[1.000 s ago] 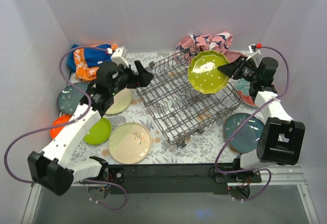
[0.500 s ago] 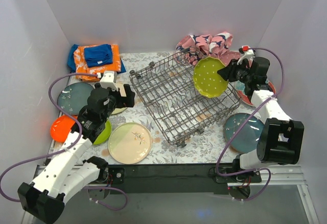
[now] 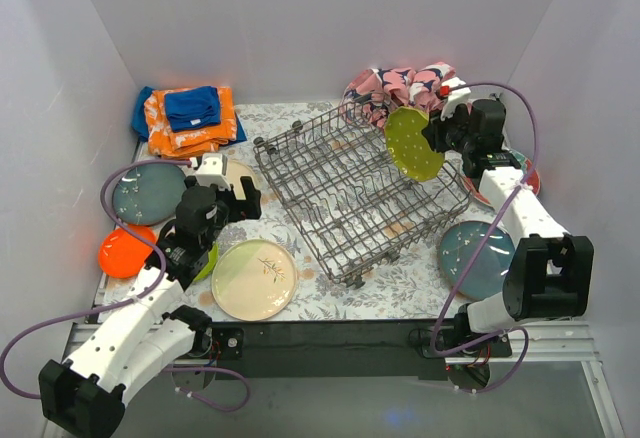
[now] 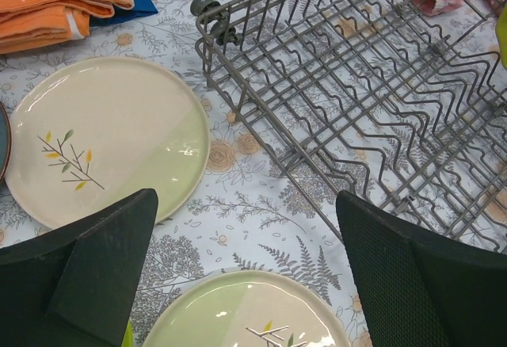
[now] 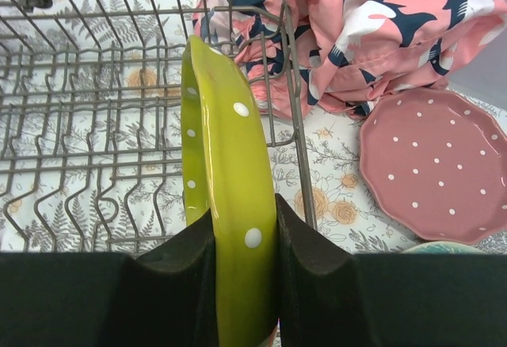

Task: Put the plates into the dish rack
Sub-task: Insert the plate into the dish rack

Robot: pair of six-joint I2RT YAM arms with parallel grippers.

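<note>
edgewise, lime plate [image 5: 222, 149], white dots, glossy, clamped in right gripper [image 5: 244, 232]

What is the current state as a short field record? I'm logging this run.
Dish rack: no plate slotted yet
Right gripper: shut on lime green dotted plate, held on edge at the rack's far right corner
Left gripper: open, empty, over two cream leaf-sprig plates
Right of rack: pink dotted plate, teal plate
</note>
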